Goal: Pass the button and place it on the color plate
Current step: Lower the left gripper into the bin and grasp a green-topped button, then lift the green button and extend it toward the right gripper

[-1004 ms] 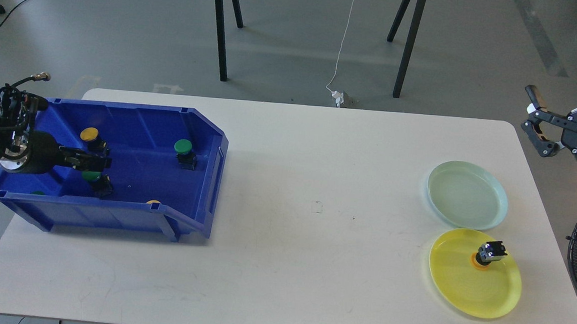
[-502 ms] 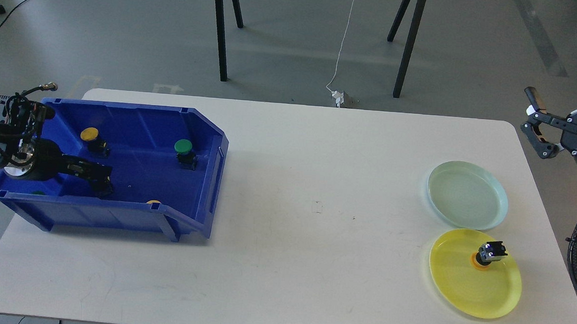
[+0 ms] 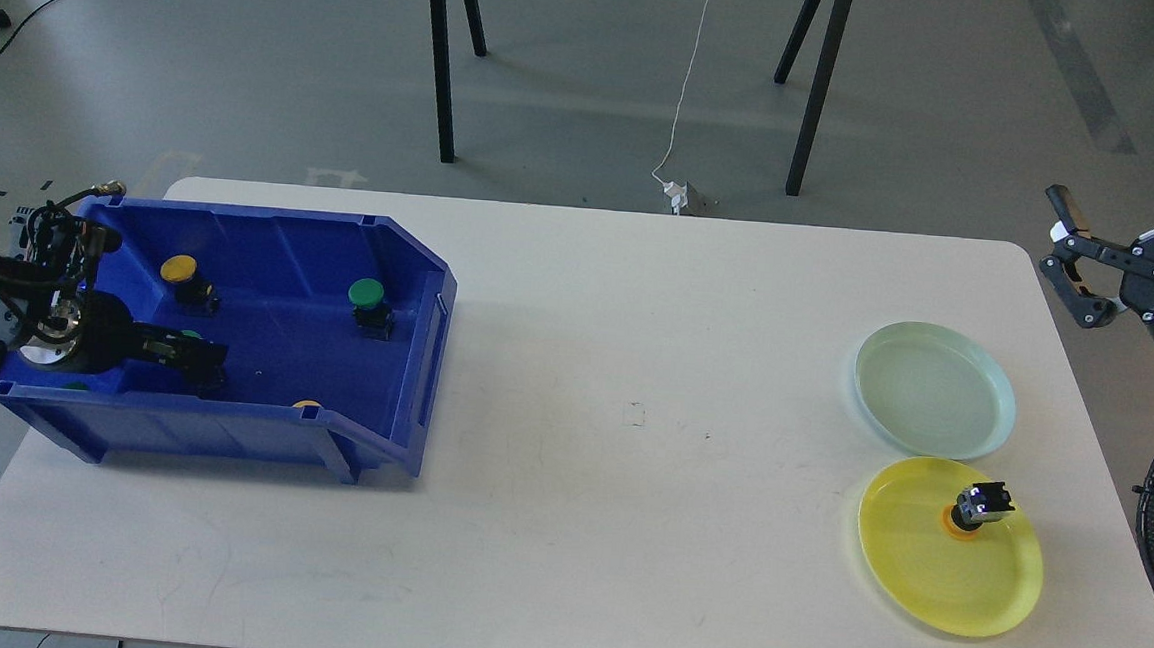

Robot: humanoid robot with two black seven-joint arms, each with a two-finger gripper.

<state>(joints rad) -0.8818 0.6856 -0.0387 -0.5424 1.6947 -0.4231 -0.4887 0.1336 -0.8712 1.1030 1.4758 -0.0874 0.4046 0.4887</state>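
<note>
Left gripper (image 3: 202, 359) reached inside the blue bin (image 3: 270, 425), left of frame.
Its jaw state could not be told; the right gripper (image 3: 1070, 256), at the right edge, stood with jaws apart.

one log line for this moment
left gripper: in bin, at green button | right gripper: open, off table | yellow plate: one button | green plate: empty

On a white table (image 3: 573, 384): 1 blue bin (image 3: 370, 432), 2 plates, 1 pale green (image 3: 934, 388) and 1 yellow (image 3: 947, 577). Buttons fully in view number 3: 1 yellow-capped (image 3: 180, 269) and 1 green-capped (image 3: 366, 294) in the bin, 1 orange-capped (image 3: 966, 516) on the yellow plate. Other caps show partly hidden in the bin.
</note>
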